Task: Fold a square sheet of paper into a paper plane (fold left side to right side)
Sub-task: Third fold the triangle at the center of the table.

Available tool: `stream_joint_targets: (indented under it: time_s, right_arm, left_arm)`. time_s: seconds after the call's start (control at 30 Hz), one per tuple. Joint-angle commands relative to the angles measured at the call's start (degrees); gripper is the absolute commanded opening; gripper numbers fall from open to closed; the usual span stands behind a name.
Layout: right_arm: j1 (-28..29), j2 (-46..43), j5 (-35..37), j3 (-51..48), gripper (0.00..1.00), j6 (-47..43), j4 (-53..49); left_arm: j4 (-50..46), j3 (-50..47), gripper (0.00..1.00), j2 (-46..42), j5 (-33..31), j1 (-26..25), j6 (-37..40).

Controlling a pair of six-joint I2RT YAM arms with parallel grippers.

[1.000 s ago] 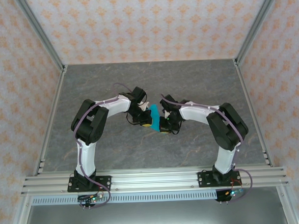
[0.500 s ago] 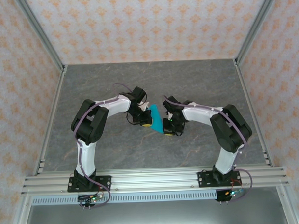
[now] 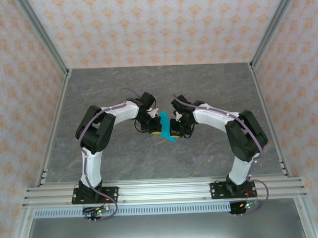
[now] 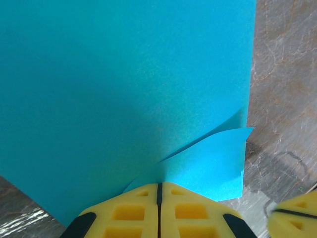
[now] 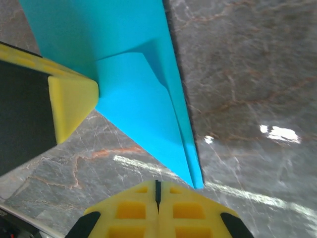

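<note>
The bright cyan sheet of paper (image 3: 164, 124) is folded into layers that narrow to a sharp tip, like a paper plane, and lies on the table between the two arms. My left gripper (image 3: 156, 131) is shut over it; in the left wrist view the paper (image 4: 124, 89) fans out from the closed yellow jaws of the left gripper (image 4: 158, 186), with a folded flap (image 4: 213, 163) at the right. My right gripper (image 5: 157, 184) is shut, and the paper's pointed tip (image 5: 195, 181) ends just beside its fingertips, not between them.
The grey marbled tabletop (image 3: 210, 86) lies under both arms, with metal frame rails (image 3: 161, 191) along the near edge and patterned walls around. The left gripper's yellow finger (image 5: 69, 104) shows at the left of the right wrist view.
The right gripper has swung a little toward the left gripper and the paper, and the paper's lower tip now pokes out below it. The left gripper has stayed put, still shut.
</note>
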Motion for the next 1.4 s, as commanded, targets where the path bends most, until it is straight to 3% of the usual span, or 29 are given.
stream_joint_targets:
  time_s: [0.0,0.27,0.63,1.03,1.37]
  right_arm:
    - [-0.02,3.02,-1.76,1.04,0.00,0.48,1.28]
    - [-0.13,5.16,2.95,-1.38,0.00,-1.33,-2.91]
    - [-0.06,7.22,5.36,-1.68,0.00,-2.69,-4.70]
    - [-0.13,7.86,6.33,-1.62,0.00,-2.91,-6.04]
    - [-0.06,8.36,6.82,-1.67,0.00,-3.21,-6.45]
  left_arm:
    - [-0.23,-0.56,0.06,1.76,-5.05,0.45,-0.33]
    - [-0.25,-0.09,0.08,-1.37,-3.26,0.29,-0.35]
    - [-0.70,0.83,0.06,-4.32,3.15,-4.14,0.99]
    - [-1.03,2.92,0.05,0.34,2.71,-5.43,2.11]
    - [-3.96,3.43,0.05,1.83,-1.78,-5.05,3.80]
